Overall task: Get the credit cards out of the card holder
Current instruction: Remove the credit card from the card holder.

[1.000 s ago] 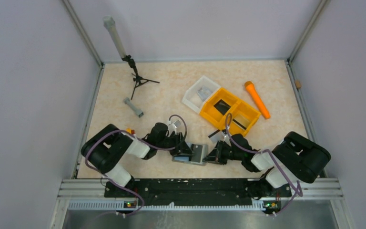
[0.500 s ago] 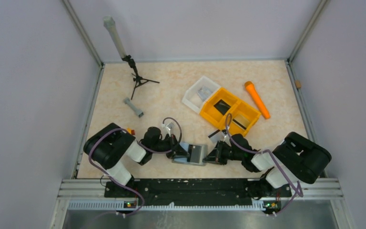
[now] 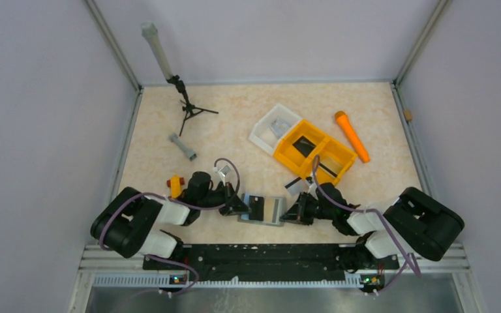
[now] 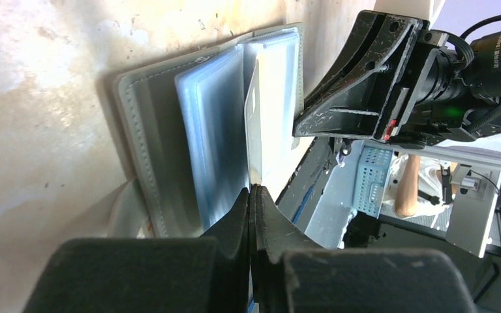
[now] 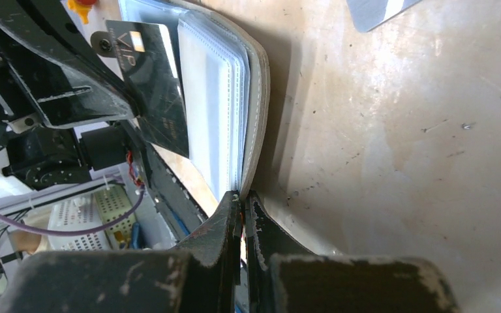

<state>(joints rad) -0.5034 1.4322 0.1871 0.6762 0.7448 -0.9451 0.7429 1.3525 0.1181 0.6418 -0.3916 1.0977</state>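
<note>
The grey card holder (image 3: 271,210) lies open near the table's front edge, between my two grippers. My left gripper (image 3: 242,208) is shut on a black credit card (image 5: 154,85), which sticks out leftward from the holder's clear sleeves (image 4: 214,134). In the left wrist view that card (image 4: 253,124) appears at a steep slant, pinched at my left gripper (image 4: 250,190). On the opposite side, my right gripper (image 5: 242,196) is shut on the holder's stitched right edge (image 5: 258,98). Another pale card (image 5: 378,10) lies on the table just beyond the holder.
An orange two-compartment bin (image 3: 292,156) with dark cards in it stands behind the holder, against a clear tray (image 3: 261,135). An orange microphone (image 3: 352,135) lies at the back right. A small tripod (image 3: 188,107) and a grey cylinder (image 3: 182,147) are at the back left.
My left gripper has shut on the black card and drawn back to the left, sliding the card partly out of the holder. The right gripper has kept its hold on the holder's edge.
</note>
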